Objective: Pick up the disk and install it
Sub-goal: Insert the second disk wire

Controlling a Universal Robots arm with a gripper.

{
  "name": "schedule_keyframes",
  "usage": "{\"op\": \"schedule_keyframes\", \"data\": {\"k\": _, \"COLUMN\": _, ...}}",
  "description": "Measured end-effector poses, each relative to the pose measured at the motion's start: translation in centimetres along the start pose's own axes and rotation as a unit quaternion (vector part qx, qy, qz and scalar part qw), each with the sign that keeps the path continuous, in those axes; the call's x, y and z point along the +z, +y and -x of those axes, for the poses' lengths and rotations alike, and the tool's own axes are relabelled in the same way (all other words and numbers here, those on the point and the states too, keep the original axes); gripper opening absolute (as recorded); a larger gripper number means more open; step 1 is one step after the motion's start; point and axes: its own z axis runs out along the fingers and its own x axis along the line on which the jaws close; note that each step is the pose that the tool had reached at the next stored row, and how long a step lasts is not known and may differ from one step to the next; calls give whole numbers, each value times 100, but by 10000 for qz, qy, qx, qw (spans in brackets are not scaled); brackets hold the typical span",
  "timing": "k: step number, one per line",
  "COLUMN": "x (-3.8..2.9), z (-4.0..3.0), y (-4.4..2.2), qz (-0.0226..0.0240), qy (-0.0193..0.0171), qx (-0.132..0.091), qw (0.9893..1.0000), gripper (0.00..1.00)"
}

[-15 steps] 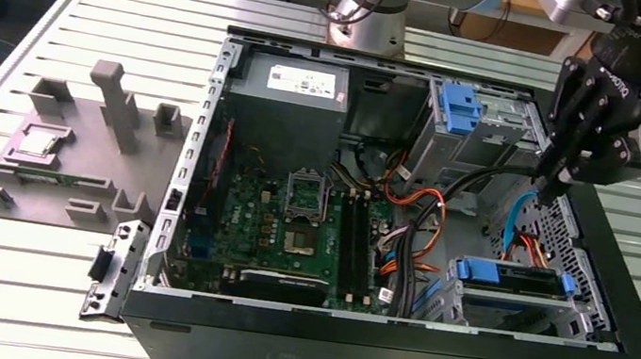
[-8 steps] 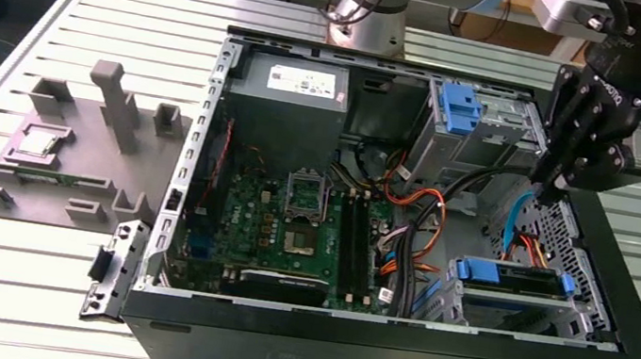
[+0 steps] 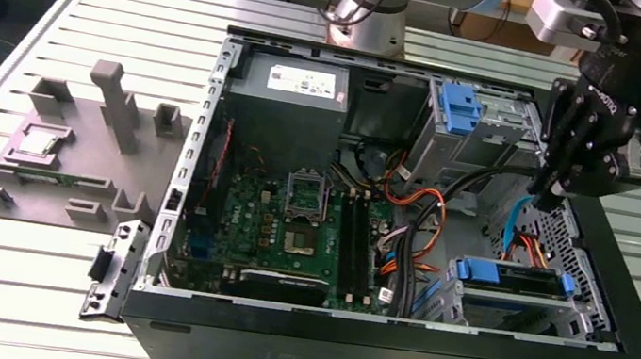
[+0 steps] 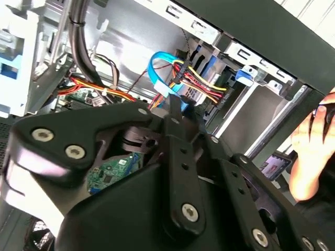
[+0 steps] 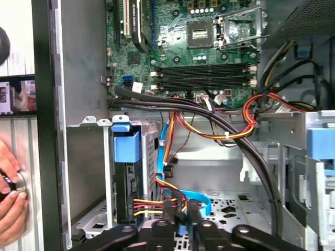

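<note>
The disk (image 3: 511, 279) lies in the drive bay at the front corner of the open computer case (image 3: 398, 344), on the exterior view's right, with its blue carrier (image 3: 480, 270) showing. In the first wrist view the disk (image 5: 128, 191) sits in its metal cage, its blue carrier tab (image 5: 127, 146) on top, and yellow, red and black wires plugged in beside it. My gripper (image 3: 551, 189) hangs over the case above this bay, apart from the disk. It is closing, and its tips (image 4: 175, 107) are right by a blue data cable (image 4: 159, 78).
A second blue bracket (image 3: 461, 107) sits in the upper bay at the back. The motherboard (image 3: 288, 222), the power supply (image 3: 289, 89) and thick black cables (image 5: 220, 123) crowd the case. A grey fixture (image 3: 85, 144) stands on the slatted table. A person's hand (image 5: 10, 193) is outside the case wall.
</note>
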Motion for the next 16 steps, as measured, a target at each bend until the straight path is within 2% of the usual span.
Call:
{"op": "schedule_keyframes", "data": {"k": 1, "x": 10, "z": 2, "y": 0, "qz": -1, "qy": 22, "qx": -1, "qw": 10000, "gripper": 24}}
{"op": "schedule_keyframes", "data": {"k": 3, "x": 34, "z": 5, "y": 1, "qz": -3, "qy": 57, "qx": -2, "qw": 10000, "gripper": 11}}
{"op": "schedule_keyframes", "data": {"k": 5, "x": 52, "z": 9, "y": 1, "qz": -5, "qy": 104, "qx": -3, "qw": 9999, "gripper": 11}}
{"op": "schedule_keyframes", "data": {"k": 11, "x": 103, "z": 16, "y": 2, "qz": -14, "qy": 283, "qx": -8, "qw": 9996, "gripper": 11}}
{"op": "schedule_keyframes", "data": {"k": 12, "x": 112, "z": 17, "y": 2, "qz": -16, "qy": 310, "qx": -9, "qw": 9995, "gripper": 18}}
{"op": "schedule_keyframes", "data": {"k": 16, "x": 140, "z": 23, "y": 2, "qz": -22, "qy": 432, "qx": -13, "qw": 9991, "gripper": 18}}
